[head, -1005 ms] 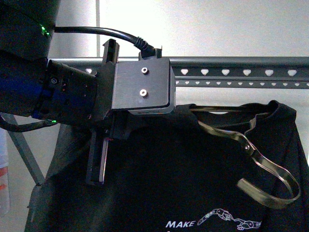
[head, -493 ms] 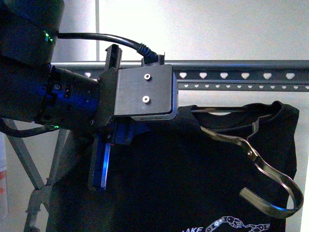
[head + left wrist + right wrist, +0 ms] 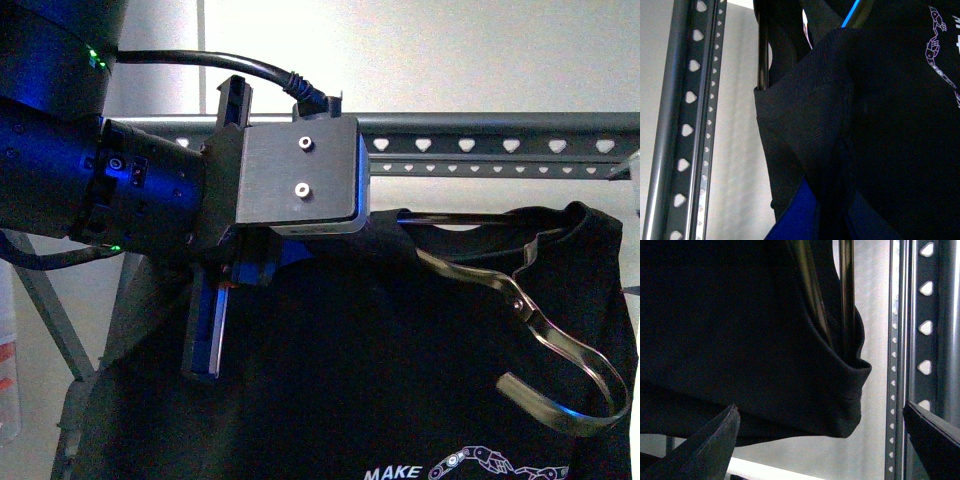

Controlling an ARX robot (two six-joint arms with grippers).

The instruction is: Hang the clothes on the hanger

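Note:
The black T-shirt (image 3: 400, 370) hangs in front of the dark-grey rack rail (image 3: 500, 150) with its row of heart-shaped holes. White "MAKE" print and a chain graphic (image 3: 490, 463) show at the bottom edge. A thin dark rod (image 3: 450, 218) runs through the collar. My left gripper (image 3: 210, 320) is shut on the shirt's right shoulder; in the left wrist view its blue fingers (image 3: 795, 220) pinch the T-shirt (image 3: 865, 125) beside the rail (image 3: 687, 130). My right gripper (image 3: 822, 440) is open, with the T-shirt's sleeve hem (image 3: 850, 390) just above the gap and the rail (image 3: 925, 330) alongside.
A shiny curved metal strip (image 3: 535, 335) lies across the shirt's left chest. The left arm's body (image 3: 120, 190) fills the left of the front view. A slanted rack leg (image 3: 50, 320) shows at lower left. A pale wall stands behind the rack.
My left gripper with the shirt dipped slightly, then rose again. The shirt's left shoulder now reaches a little further right along the rail.

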